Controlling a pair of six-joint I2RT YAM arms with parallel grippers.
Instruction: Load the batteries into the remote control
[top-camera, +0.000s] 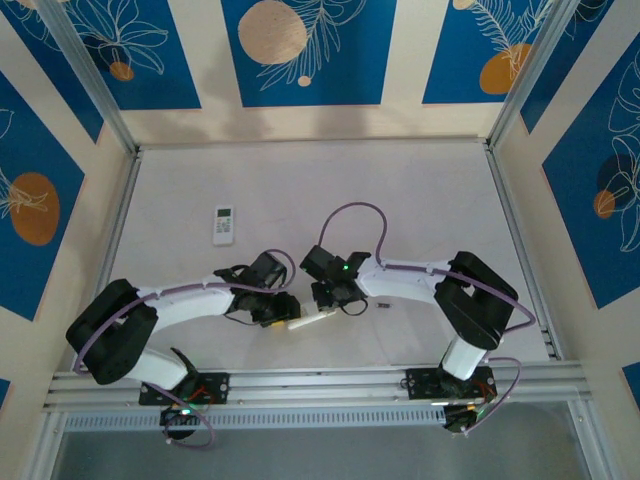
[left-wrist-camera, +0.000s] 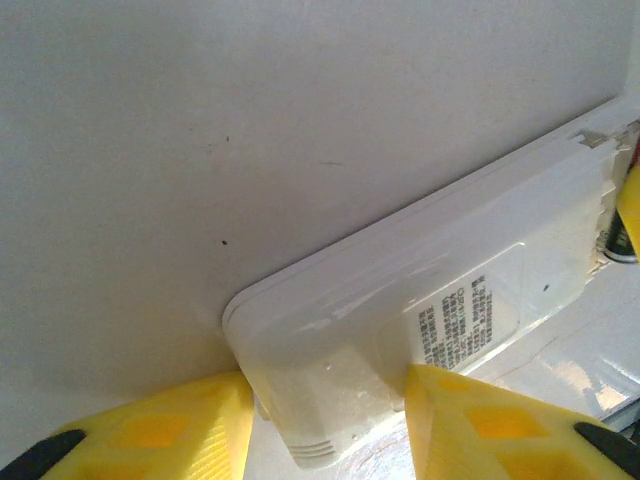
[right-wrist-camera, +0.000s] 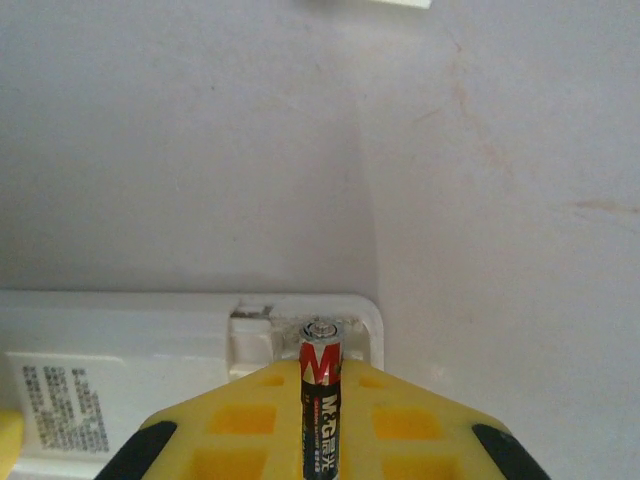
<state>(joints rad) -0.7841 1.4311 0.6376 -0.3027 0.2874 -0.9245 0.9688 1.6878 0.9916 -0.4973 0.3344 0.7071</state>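
Left tool (left-wrist-camera: 330, 425) clenched on one end of the remote control (left-wrist-camera: 430, 290), a yellow finger (left-wrist-camera: 160, 430) on the short edge and one on a long edge. The remote is back-up with its printed label (left-wrist-camera: 460, 320) showing; whether it touches the worktop (left-wrist-camera: 200, 150) I cannot tell.

Right tool (right-wrist-camera: 321, 372) grasps a black-and-red battery (right-wrist-camera: 321, 420) lengthwise. The metal tip projects past the fingers, at the open battery bay (right-wrist-camera: 255, 335) in the remote's other end.

A second remote (top-camera: 223, 224) lies face-up, well apart from the held remote on its far-left side.
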